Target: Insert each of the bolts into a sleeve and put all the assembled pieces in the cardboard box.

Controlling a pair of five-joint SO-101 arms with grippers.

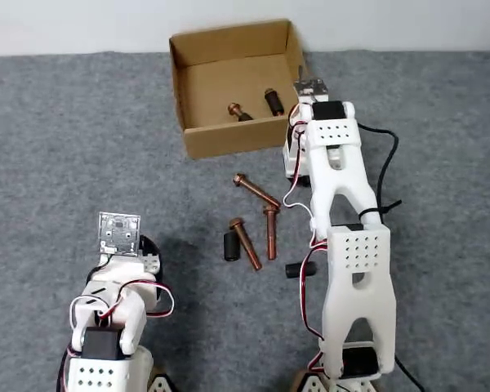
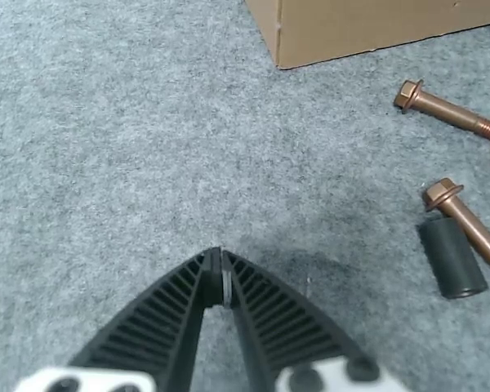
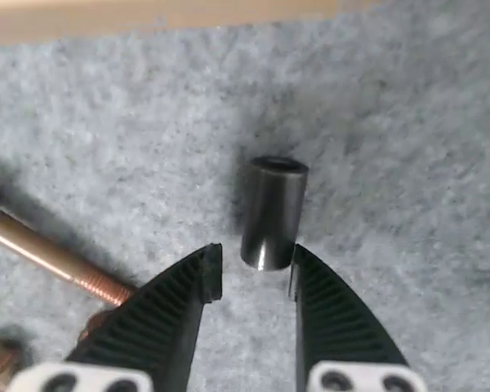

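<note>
Cardboard box (image 1: 229, 139) sits at 12 o'clock on the grey felt surface (image 1: 65, 122). Inside it lie an assembled bolt (image 1: 239, 112) and, at that piece's 2 o'clock, a dark piece (image 1: 273, 101) too small to make out further. Three loose bolts lie mid-surface: bolt A (image 1: 256, 190) slanted, bolt B (image 1: 270, 231) at its 6 o'clock, bolt C (image 1: 245, 243) at its 7 o'clock. Sleeve 1 (image 1: 232, 246) lies just beside bolt C, at its 9 o'clock. Sleeve 2 (image 1: 295, 269) lies at 4 o'clock of the group, partly under the right arm (image 1: 343, 204). Right jaws: released, tips on either side of the near end of sleeve 3 (image 3: 273, 214), with a gap showing on one side. Left arm (image 1: 114, 310) sits at 8 o'clock of the bolts. Left jaws: clenched on nothing, tips together over bare surface.
</note>
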